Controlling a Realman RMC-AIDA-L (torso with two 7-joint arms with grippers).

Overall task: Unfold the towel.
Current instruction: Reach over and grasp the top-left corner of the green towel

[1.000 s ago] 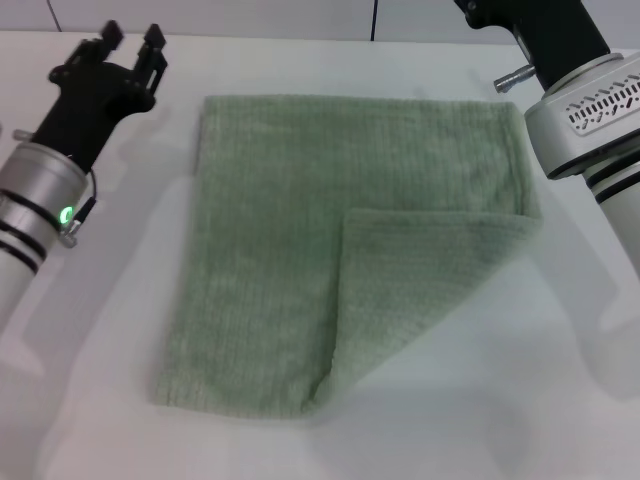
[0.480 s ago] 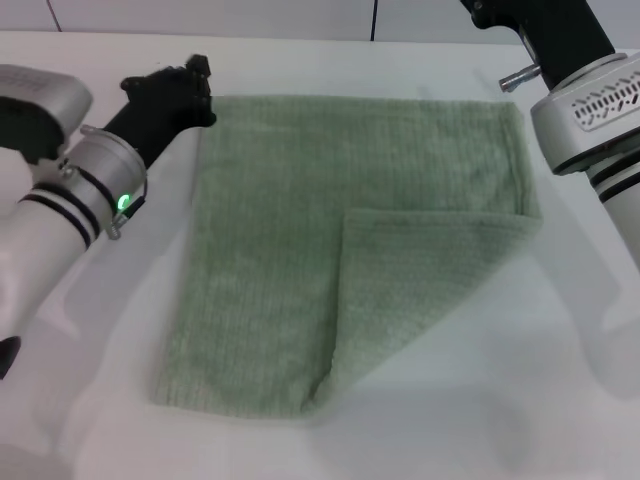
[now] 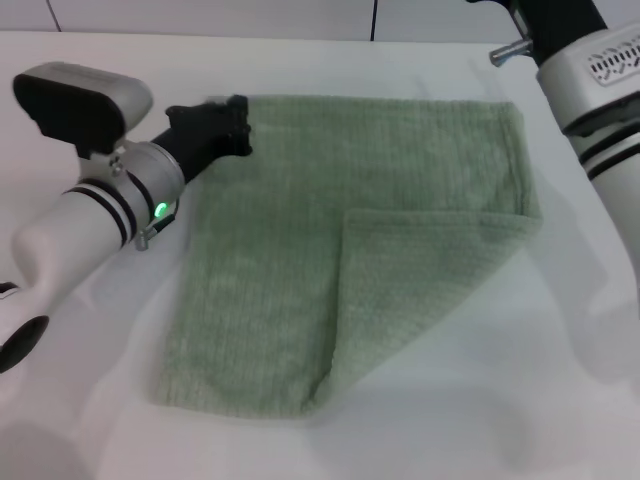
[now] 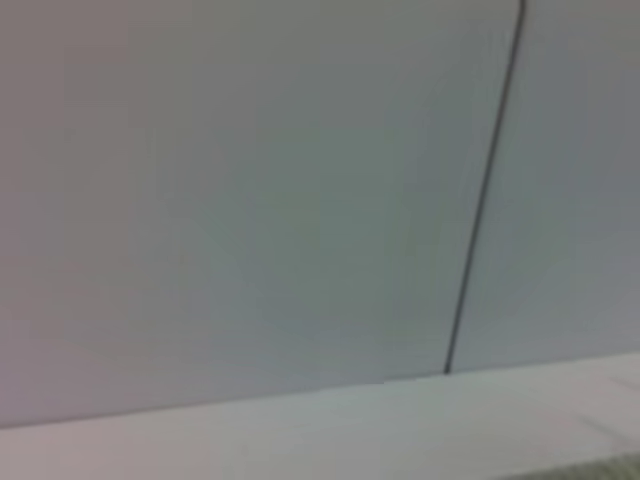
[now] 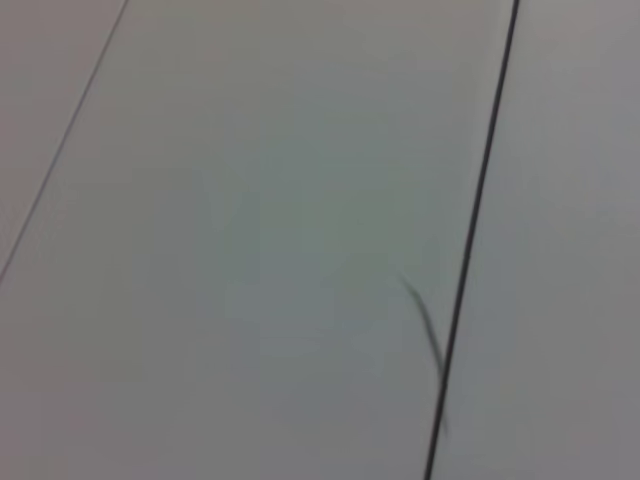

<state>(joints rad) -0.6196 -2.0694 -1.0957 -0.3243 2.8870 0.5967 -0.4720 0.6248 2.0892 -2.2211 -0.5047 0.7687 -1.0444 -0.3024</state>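
The towel [image 3: 300,200] is a pale sage-green cloth lying flat on the white table [image 3: 520,400] in the head view. Its near right corner is folded over onto the middle as a triangular flap [image 3: 420,280]. My left gripper [image 3: 238,125] is over the towel's far left corner, with the arm reaching in from the left. My right arm [image 3: 600,90] is raised at the far right beside the towel's far right corner, and its gripper is out of view. Both wrist views show mostly wall.
A wall of pale panels with dark seams [image 5: 475,230] stands behind the table. The table's back edge [image 4: 300,420] shows in the left wrist view. White table surface lies around the towel on all sides.
My left arm has swung right from the table's far left, and its gripper now sits over the towel's far left corner. The right arm has shifted slightly up. The towel has not moved.
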